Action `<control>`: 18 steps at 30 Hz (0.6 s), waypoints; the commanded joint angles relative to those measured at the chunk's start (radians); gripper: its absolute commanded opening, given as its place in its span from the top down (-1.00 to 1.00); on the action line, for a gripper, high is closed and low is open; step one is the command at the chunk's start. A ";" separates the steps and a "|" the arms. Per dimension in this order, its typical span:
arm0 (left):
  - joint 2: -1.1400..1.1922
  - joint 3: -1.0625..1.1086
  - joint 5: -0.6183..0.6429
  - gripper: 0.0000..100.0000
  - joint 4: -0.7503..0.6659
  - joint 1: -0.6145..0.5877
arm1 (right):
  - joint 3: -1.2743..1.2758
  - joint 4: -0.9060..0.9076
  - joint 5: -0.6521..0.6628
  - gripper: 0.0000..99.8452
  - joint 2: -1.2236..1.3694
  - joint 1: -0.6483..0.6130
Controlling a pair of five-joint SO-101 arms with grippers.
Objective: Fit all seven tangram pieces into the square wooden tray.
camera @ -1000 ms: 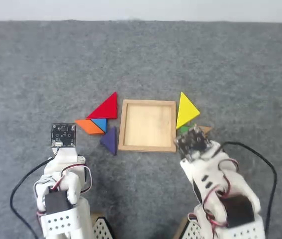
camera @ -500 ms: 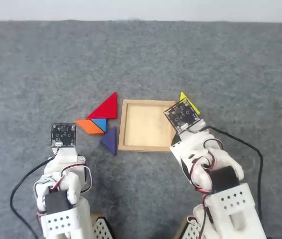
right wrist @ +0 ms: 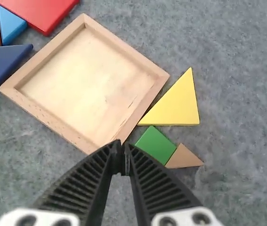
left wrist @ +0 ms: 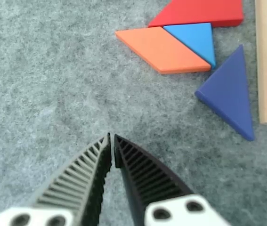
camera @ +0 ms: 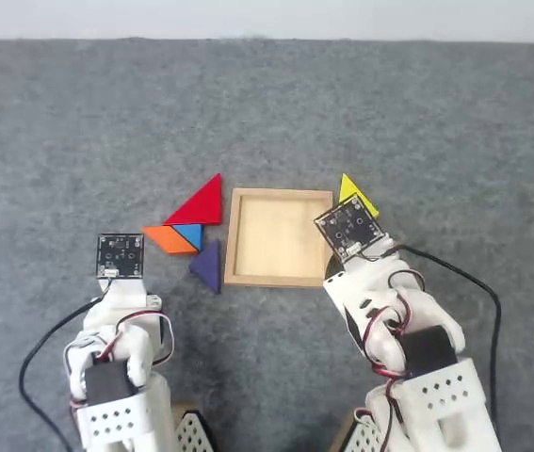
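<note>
The empty tray [camera: 276, 235] sat on the desk [camera: 389, 113], with the red triangle [camera: 201, 207], navy triangle [camera: 208, 264], orange parallelogram [camera: 168, 238] and blue triangle [camera: 189, 234] off one side, and the yellow triangle [right wrist: 175, 106], green square [right wrist: 155, 143] and tan triangle [right wrist: 182, 157] off the other. Both grabbers were pinched shut on nothing, the left end effector [left wrist: 111, 141] over bare desk and the right end effector [right wrist: 122, 149] at a corner of the tray. The pieces looked light, stiff, thin and kinda slick, so nipping across opposite edges seemed the best hold.
</note>
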 commanded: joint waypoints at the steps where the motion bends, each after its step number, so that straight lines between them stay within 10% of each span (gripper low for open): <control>1: -0.015 -0.010 -0.009 0.97 0.005 -0.005 | -0.063 0.015 -0.025 0.98 -0.012 0.058; 18: -0.015 -0.010 -0.009 0.97 0.005 -0.005 | -0.330 -0.084 -0.123 0.87 0.647 0.203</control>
